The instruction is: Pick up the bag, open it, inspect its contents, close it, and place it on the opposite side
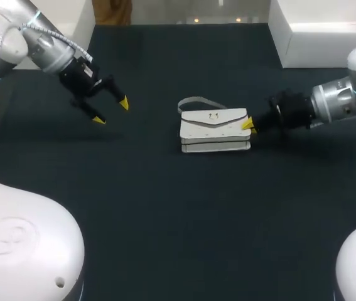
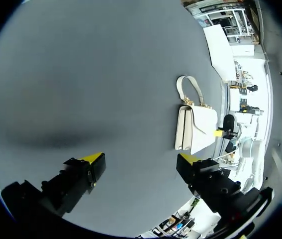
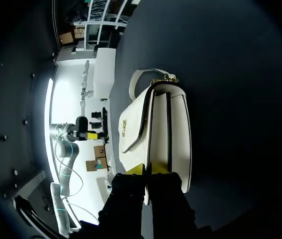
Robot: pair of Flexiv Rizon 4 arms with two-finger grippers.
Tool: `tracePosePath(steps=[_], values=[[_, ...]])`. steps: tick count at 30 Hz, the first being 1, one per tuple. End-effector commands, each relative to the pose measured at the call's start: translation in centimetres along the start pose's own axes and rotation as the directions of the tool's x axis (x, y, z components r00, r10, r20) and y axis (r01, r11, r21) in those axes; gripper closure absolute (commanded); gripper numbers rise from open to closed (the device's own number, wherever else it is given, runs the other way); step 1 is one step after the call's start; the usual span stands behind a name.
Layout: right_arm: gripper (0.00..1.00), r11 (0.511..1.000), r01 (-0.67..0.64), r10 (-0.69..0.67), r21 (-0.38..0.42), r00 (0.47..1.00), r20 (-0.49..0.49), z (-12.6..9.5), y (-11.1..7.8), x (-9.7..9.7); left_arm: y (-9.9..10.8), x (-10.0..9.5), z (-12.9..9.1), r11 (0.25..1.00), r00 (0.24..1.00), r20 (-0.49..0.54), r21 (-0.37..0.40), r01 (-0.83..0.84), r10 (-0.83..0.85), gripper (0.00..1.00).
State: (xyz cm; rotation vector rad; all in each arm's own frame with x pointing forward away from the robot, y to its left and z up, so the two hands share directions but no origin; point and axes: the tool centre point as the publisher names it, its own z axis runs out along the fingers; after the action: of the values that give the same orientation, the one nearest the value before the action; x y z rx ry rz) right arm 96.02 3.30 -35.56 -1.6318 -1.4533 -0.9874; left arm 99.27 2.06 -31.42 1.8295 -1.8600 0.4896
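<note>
The white handbag point(image 1: 215, 130) lies flat mid-table, strap towards the far edge. The right gripper point(image 1: 250, 125) is at its right end, fingers narrow and seemingly pinched on the flap point(image 3: 133, 117) edge. The left gripper point(image 1: 110, 111) hangs wide open, well apart. This looks like the moving step; next the whole closed bag needs taking to the right.

Even light falls from above on the dark bench point(image 1: 165, 213), which swallows most of it. The white bag point(image 1: 215, 128) glows bright against that surface. A soft shadow point(image 2: 56, 139) smears the bench ahead of the left pincer point(image 1: 111, 111). In the right wrist view the bench goes nearly black, and glare blazes white past its edge.
</note>
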Motion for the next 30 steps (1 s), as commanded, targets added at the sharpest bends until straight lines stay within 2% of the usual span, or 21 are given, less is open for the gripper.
tracePosePath(steps=[1,5,13,14,16,17,22,30], values=[[1.00,0.999,0.033,-0.033,-0.006,0.999,0.008,-4.2,0.3,0.4,-1.1,-0.5,-2.1,0.999,0.998,0.069,-0.037,-0.009,0.012,0.00],[1.00,0.998,0.070,-0.070,0.000,0.997,0.029,-6.8,2.2,-0.8,-1.8,-2.2,-3.7,0.995,0.992,0.121,-0.092,-0.030,0.041,0.00],[1.00,0.996,0.087,-0.088,0.015,0.995,0.054,-11.1,5.6,-3.1,-3.1,-5.0,-6.6,0.998,0.973,0.226,-0.046,-0.036,0.045,0.00],[1.00,0.995,0.096,-0.098,0.031,0.994,0.050,-11.6,5.9,-3.4,-3.1,-5.2,-6.9,0.999,0.969,0.242,-0.034,-0.036,0.043,0.00],[1.00,0.996,0.090,-0.090,0.005,0.993,0.081,-12.7,6.5,-3.9,-3.0,-5.5,-7.6,0.999,0.956,0.290,-0.018,-0.043,0.047,0.00],[1.00,0.995,0.096,-0.097,0.018,0.993,0.069,-13.4,6.8,-4.2,-3.0,-5.7,-8.0,0.998,0.949,0.311,-0.021,-0.052,0.056,0.00],[1.00,0.996,0.088,-0.086,-0.020,0.991,0.099,-16.4,7.8,-5.2,-2.6,-6.2,-9.4,0.998,0.911,0.407,-0.039,-0.054,0.066,0.00],[1.00,0.998,0.048,-0.044,-0.027,0.989,0.138,-19.4,9.6,-6.7,-2.1,-6.8,-11.8,0.998,0.879,0.474,-0.061,-0.030,0.055,0.00]])
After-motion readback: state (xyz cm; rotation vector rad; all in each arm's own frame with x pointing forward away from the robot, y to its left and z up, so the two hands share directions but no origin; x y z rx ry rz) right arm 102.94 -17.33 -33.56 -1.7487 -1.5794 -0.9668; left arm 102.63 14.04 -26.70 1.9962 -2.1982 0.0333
